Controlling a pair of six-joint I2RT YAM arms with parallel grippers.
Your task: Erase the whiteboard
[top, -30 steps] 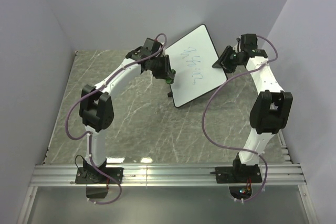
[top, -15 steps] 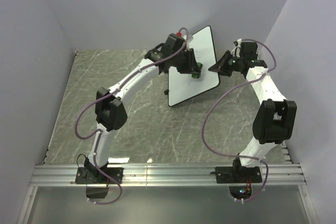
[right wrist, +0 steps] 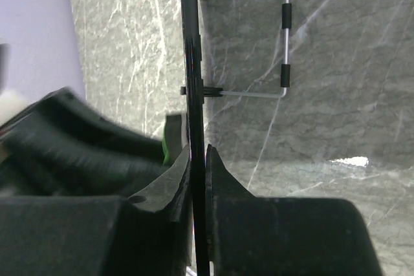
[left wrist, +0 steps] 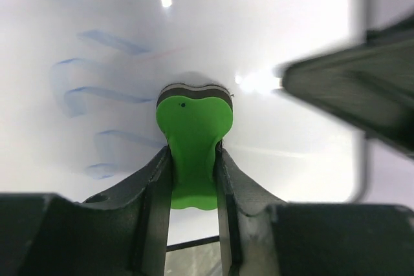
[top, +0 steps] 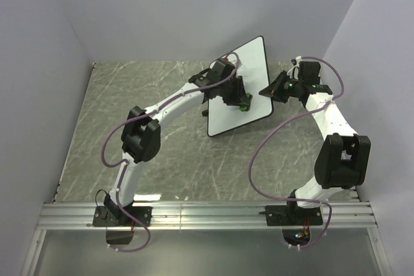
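Note:
The whiteboard (top: 249, 69) is tilted up at the back of the table. My right gripper (top: 267, 90) is shut on its right edge; in the right wrist view the board shows edge-on (right wrist: 192, 63) between the jaws (right wrist: 198, 159). My left gripper (top: 240, 103) is shut on the small green eraser (top: 244, 106) and presses it against the board's face. In the left wrist view the eraser (left wrist: 193, 134) sits on the white surface (left wrist: 272, 24), with faint blue scribbles (left wrist: 97, 88) to its left and the gripper (left wrist: 194, 179) clamped on its stem.
Grey marble tabletop (top: 162, 153) under both arms. Purple-grey walls close in at the back and sides. The board's wire stand (right wrist: 284, 43) shows behind it in the right wrist view. An aluminium rail (top: 207, 214) runs along the near edge.
The left arm has carried the eraser from the board's left edge onto its face and further right. The right gripper has closed on the board's edge. The scribbles are hidden in the top view.

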